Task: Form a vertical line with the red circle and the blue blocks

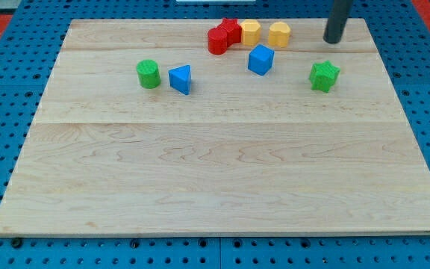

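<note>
The red circle (217,41) lies near the view's top centre, touching another red block (231,31) behind it. A blue cube (260,59) sits just right and below of them. A blue triangle block (181,78) lies further left, beside a green cylinder (148,74). My tip (334,39) is at the view's top right, right of the yellow blocks and well apart from the blue cube and red circle, touching no block.
Two yellow blocks (251,32) (279,33) stand side by side at the top, right of the red ones. A green star-like block (324,75) lies below my tip. The wooden board (215,172) rests on a blue pegboard.
</note>
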`<state>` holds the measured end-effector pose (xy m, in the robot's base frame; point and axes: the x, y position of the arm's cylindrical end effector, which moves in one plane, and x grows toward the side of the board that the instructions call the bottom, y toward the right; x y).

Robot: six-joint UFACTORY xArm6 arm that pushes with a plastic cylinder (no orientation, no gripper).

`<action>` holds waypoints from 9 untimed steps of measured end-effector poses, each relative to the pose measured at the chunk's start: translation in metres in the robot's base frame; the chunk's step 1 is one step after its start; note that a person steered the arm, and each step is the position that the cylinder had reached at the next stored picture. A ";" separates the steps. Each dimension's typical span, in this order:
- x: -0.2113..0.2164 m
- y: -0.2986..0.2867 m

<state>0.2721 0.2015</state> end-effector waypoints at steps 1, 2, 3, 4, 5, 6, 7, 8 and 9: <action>0.034 -0.092; 0.040 -0.128; 0.035 -0.200; 0.012 -0.174; -0.018 -0.207; -0.018 -0.300; 0.000 -0.315; -0.003 -0.308; -0.026 -0.283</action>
<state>0.2461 -0.0812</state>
